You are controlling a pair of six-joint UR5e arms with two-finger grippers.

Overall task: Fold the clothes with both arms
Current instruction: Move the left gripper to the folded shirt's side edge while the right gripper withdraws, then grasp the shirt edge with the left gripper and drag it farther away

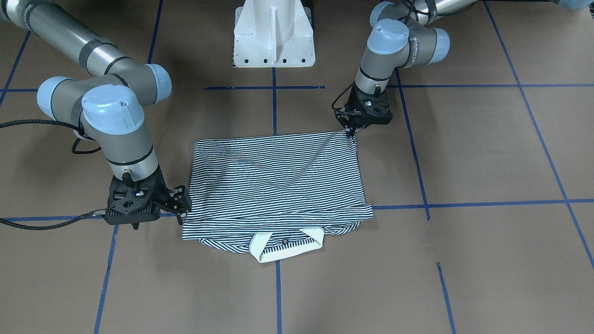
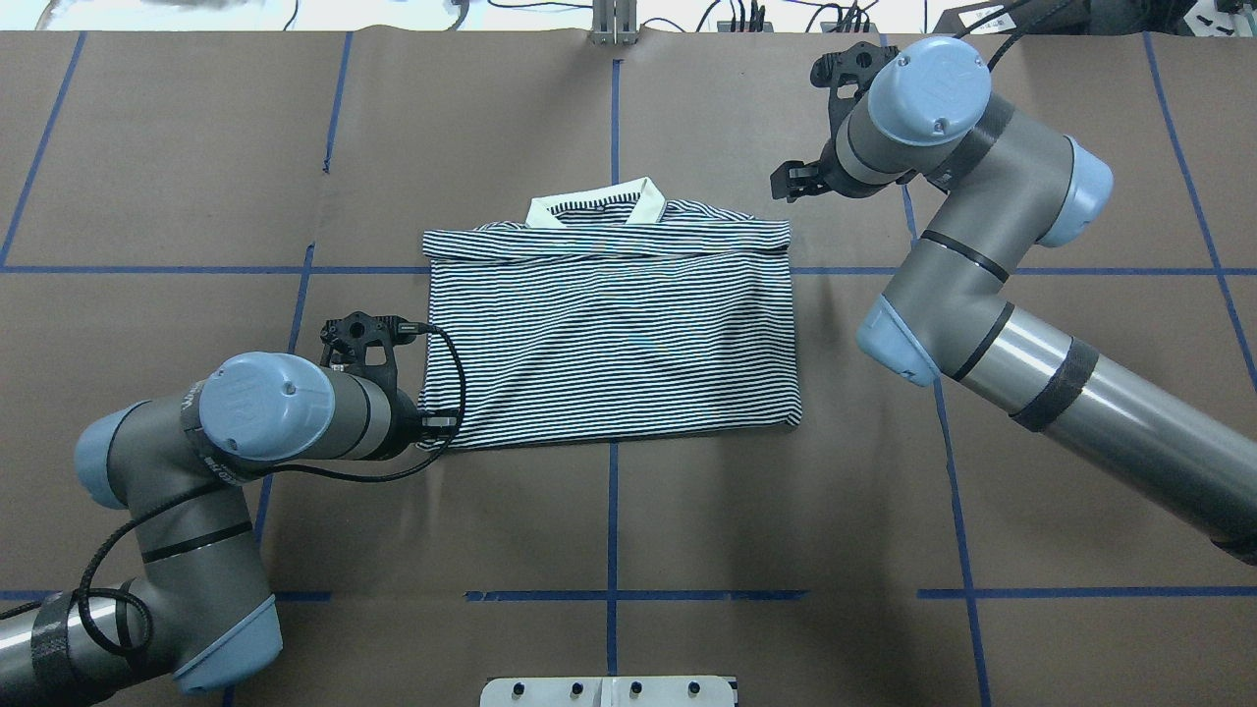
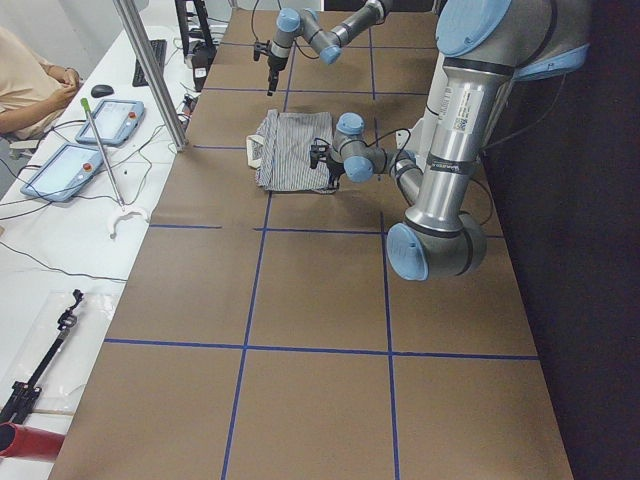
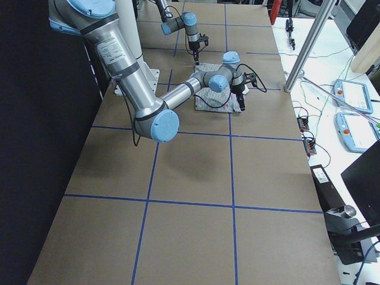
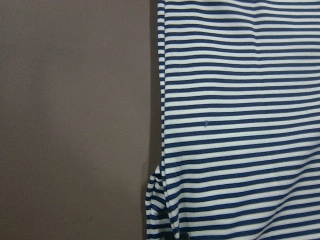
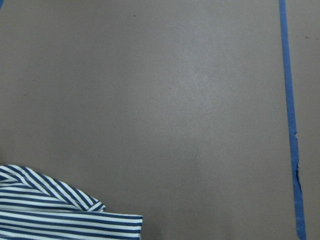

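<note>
Even, diffuse overhead light; a soft shadow runs along the shirt [image 5: 240,125] at 9 o'clock; wrist views slightly soft.

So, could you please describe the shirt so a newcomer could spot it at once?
On the brown table crossed by blue tape, look at the middle, between the left arm and right arm. The polo shirt lies folded there; thin navy-and-white stripes and a white collar mark it out.

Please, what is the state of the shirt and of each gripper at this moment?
polo shirt: folded into a rectangle, lying flat, collar showing at the far edge.
left gripper: low at the shirt's corner nearest the robot; open or shut unclear.
right gripper: open, empty, raised clear of the shirt.
</note>
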